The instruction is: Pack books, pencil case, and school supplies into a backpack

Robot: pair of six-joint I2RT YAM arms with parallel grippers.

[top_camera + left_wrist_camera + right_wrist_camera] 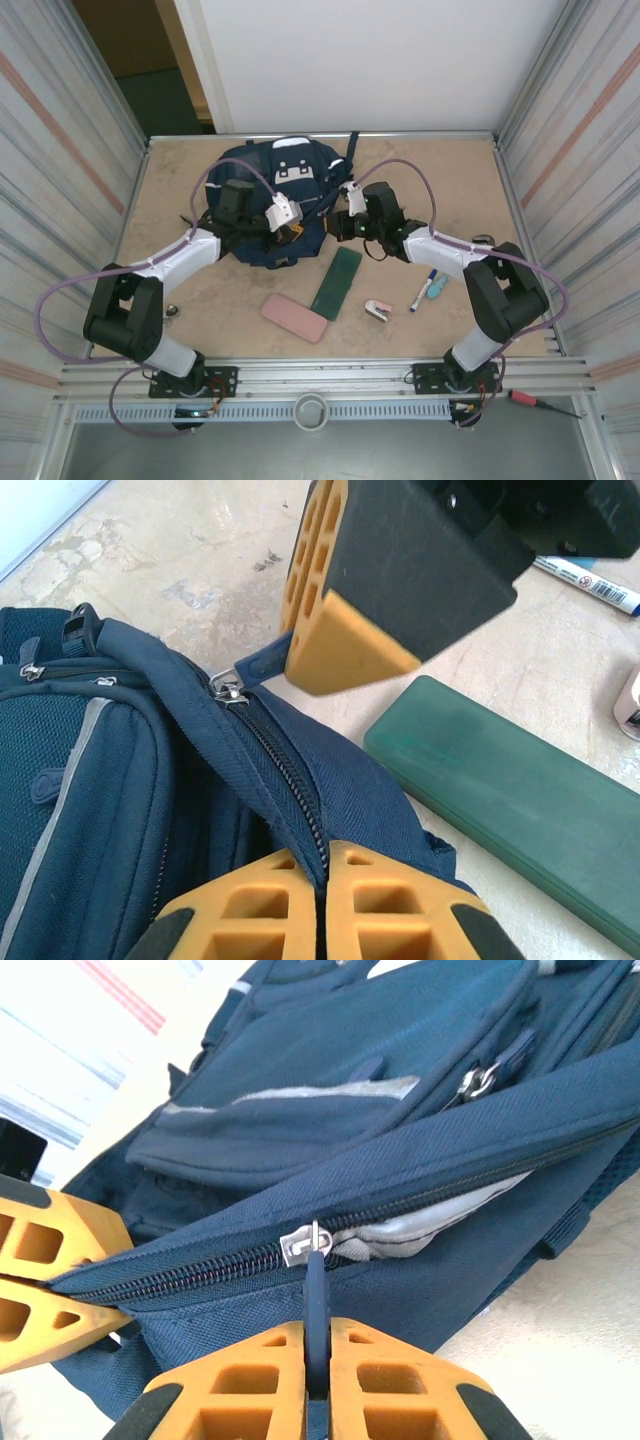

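Two pinches: your right gripper [318,1365] holds the zipper pull [316,1290], end hidden, slider [299,1245] at twelve o'clock; left gripper [322,880] clamps backpack [120,780].

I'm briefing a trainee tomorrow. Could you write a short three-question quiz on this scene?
1. Fill in: the flat pink rounded case lies on the beige ____.
2. True or false: the right gripper pinches the dark zip pull tab of the large navy-blue fabric backpack.
3. The left gripper clamps: A) the pink case B) backpack fabric by the zip C) the pull tab.
Key: 1 table; 2 true; 3 B.
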